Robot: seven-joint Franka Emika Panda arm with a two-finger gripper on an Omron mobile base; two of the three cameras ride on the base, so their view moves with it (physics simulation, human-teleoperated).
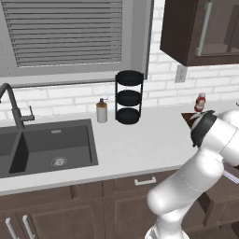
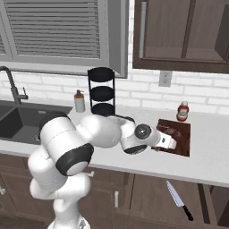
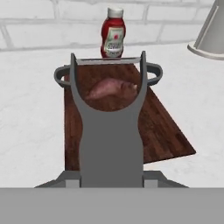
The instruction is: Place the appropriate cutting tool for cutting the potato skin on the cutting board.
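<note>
My gripper (image 3: 111, 178) is shut on the cutting tool (image 3: 109, 131), a dark grey Y-shaped peeler that points away from the hand. Through its fork I see the pinkish-brown potato (image 3: 111, 89) lying on the reddish-brown cutting board (image 3: 164, 131). In the right base view the gripper (image 2: 168, 142) hovers over the left part of the cutting board (image 2: 182, 134), near the counter's front edge. The left base view shows one corner of the cutting board (image 1: 187, 117) behind the arm.
A white-capped ketchup bottle (image 2: 182, 111) stands behind the board by the brick wall. To the left are a black three-tier rack (image 2: 102, 91), a soap dispenser (image 2: 79, 101) and the sink (image 1: 46, 149). A knife (image 2: 179, 201) shows below the counter edge, before the cabinets.
</note>
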